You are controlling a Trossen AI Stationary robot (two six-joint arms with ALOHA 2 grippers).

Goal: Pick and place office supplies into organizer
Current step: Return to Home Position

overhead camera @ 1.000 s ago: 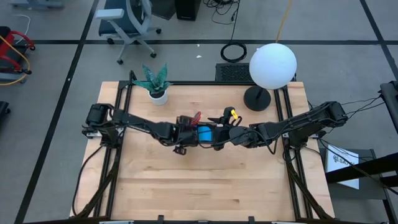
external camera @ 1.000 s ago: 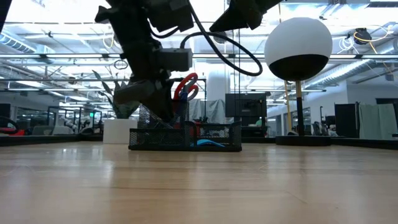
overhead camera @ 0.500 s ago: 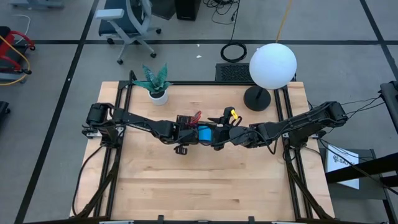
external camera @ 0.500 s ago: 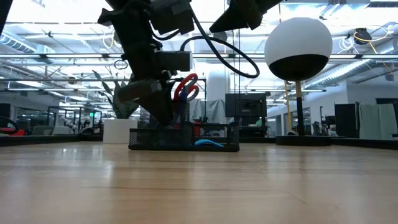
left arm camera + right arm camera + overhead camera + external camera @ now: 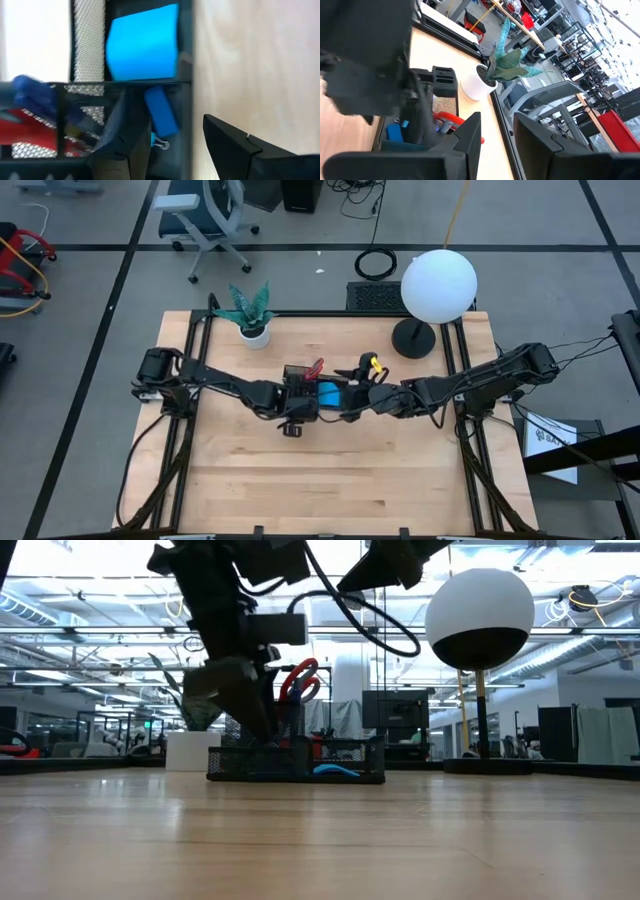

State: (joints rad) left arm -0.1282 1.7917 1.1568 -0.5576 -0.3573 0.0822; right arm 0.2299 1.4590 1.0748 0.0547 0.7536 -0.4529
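Note:
The black organizer [image 5: 296, 372] stands mid-table. Red-handled scissors [image 5: 298, 680] stand upright in its taller compartment. The blue note pad [image 5: 142, 42] lies in one low section, a tiny blue block [image 5: 162, 112] in the section beside it. My left gripper [image 5: 175, 150] hangs open over the organizer's near wall [image 5: 186, 60], one finger inside it and one over the table. It holds nothing. My right gripper [image 5: 497, 145] waits raised at the organizer's right end [image 5: 352, 402], open with nothing between its fingers. No pens show plainly.
A potted plant [image 5: 250, 310] stands at the far left of the table. A lamp with a white globe [image 5: 438, 285] and a round black base [image 5: 412, 338] stands at the far right. Bare wood [image 5: 330, 480] fills the near half.
My left gripper has opened over the organizer and rolled a little about its own axis. More of the blue note pad shows from above. The right arm has kept still.

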